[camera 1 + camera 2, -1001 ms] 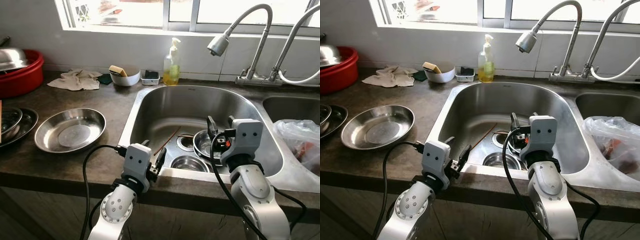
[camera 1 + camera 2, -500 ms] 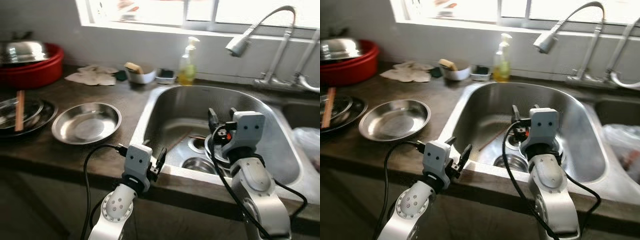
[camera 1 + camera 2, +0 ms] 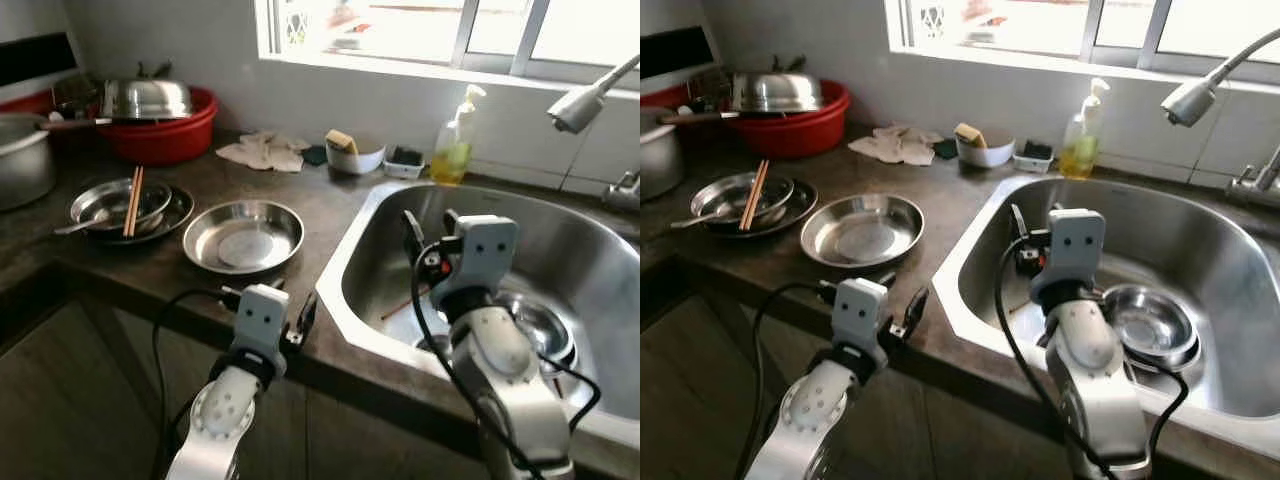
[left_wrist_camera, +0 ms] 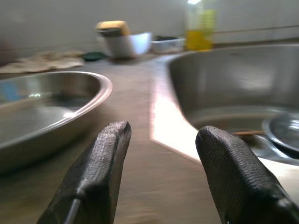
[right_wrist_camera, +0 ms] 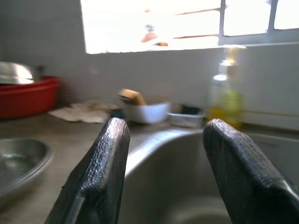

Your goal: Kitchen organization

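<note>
Standing at a dark stone worktop with a stainless sink set into it on the right.

Left end effector hovering at the front edge of the worktop, just before the sink's near-left corner, fingers spread apart, gripping nothing. Wrist view looking low across the worktop toward the wide steel dish and the sink basin beyond.

Right end effector raised above the left part of the sink, fingers apart, gripping nothing, pointing toward the window wall.

Lying in the sink bottom: steel bowls stacked near the right arm, and a thin reddish stick slanting across the basin floor.

Sitting on the worktop left of the sink: wide steel dish, empty. Further left, a dark plate with a steel bowl, a pair of chopsticks resting across it, and a spoon. Behind, a red basin carrying a steel lid. Big pot at far left edge.

Lining the back wall: crumpled cloth, white bowl with sponge, small tray, yellow soap bottle. Faucet head hanging over the sink at upper right.
</note>
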You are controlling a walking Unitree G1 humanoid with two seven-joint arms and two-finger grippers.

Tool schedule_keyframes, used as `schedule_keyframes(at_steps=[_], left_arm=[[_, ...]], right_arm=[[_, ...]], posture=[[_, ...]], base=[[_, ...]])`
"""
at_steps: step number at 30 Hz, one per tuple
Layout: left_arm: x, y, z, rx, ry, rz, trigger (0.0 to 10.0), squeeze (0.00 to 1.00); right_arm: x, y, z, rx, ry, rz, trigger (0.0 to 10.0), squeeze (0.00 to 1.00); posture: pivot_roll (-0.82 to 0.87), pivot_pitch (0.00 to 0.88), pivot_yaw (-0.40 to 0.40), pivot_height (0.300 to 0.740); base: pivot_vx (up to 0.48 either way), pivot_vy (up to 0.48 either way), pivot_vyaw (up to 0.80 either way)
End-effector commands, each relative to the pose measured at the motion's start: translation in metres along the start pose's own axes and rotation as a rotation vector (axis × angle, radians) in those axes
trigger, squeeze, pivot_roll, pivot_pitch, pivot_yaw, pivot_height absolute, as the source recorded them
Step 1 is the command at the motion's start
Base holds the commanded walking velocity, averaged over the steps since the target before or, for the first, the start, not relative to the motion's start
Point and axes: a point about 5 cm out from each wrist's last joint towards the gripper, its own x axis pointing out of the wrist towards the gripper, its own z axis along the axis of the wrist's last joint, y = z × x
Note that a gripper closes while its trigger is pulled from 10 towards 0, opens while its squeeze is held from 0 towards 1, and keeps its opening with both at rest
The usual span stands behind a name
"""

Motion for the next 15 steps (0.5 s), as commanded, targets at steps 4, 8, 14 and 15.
schedule_keyframes(at_steps=[4, 8, 14, 15], left_arm=[[0.0012, -0.0006, 0.0034, 0.015, -0.015, 0.003, 10.0, 0.0], [0.0, -0.0006, 0.0033, 0.009, -0.014, 0.005, 10.0, 0.0], [-0.0009, 0.0001, 0.0044, 0.01, -0.015, 0.015, 10.0, 0.0], [-0.0011, 0.0003, 0.0048, 0.01, -0.016, 0.017, 10.0, 0.0]], right_arm=[[0.0045, -0.0077, 0.0022, 0.014, 0.005, -0.027, 10.0, 0.0], [0.0078, -0.0103, 0.0042, 0.017, 0.0, -0.027, 10.0, 0.0], [0.0107, -0.0102, 0.0049, 0.023, 0.001, -0.013, 10.0, 0.0], [0.011, -0.0099, 0.0051, 0.016, 0.0, -0.01, 10.0, 0.0]], posture=[[0.0, 0.0, -0.049, 0.74], [0.0, 0.0, -0.056, 0.74], [0.0, 0.0, -0.057, 0.74], [0.0, 0.0, -0.056, 0.74]], base=[[0.0, 0.0, 0.0], [0.0, 0.0, 0.0], [0.0, 0.0, 0.0], [0.0, 0.0, 0.0]])
